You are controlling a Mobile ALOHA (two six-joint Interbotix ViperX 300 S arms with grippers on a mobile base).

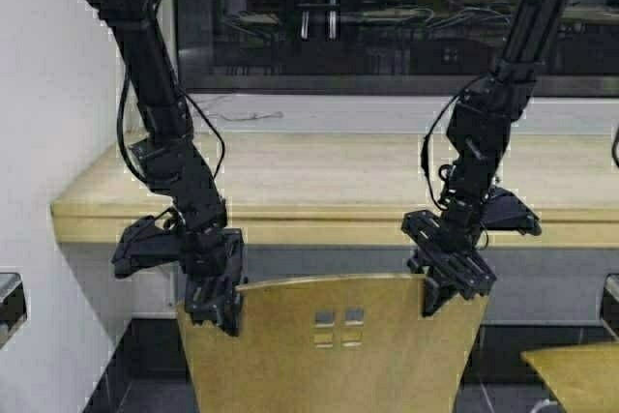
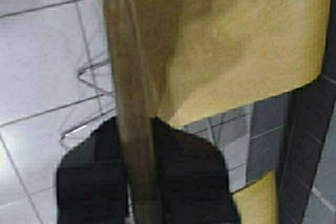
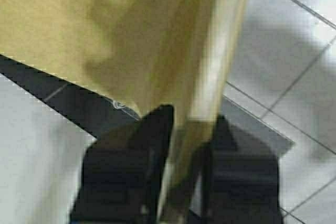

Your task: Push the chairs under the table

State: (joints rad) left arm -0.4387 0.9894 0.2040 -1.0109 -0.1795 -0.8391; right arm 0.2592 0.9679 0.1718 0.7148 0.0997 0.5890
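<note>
A mustard-yellow chair [image 1: 334,345] stands before me with its curved backrest toward me, square cutouts near the top. Beyond it runs the long pale-wood table [image 1: 319,181] with a rounded yellowish front edge. My left gripper [image 1: 215,305] is shut on the backrest's top left corner; in the left wrist view the jaws [image 2: 139,182] clamp the backrest's edge [image 2: 126,77]. My right gripper [image 1: 447,289] is shut on the top right corner; in the right wrist view it [image 3: 186,177] straddles the backrest's edge [image 3: 220,51].
A second yellow chair [image 1: 578,374] shows at the lower right. A white wall [image 1: 48,94] stands close on the left. A dark glass window [image 1: 387,16] runs behind the table. Grey tiled floor [image 2: 37,77] and chrome chair legs [image 2: 86,72] lie below.
</note>
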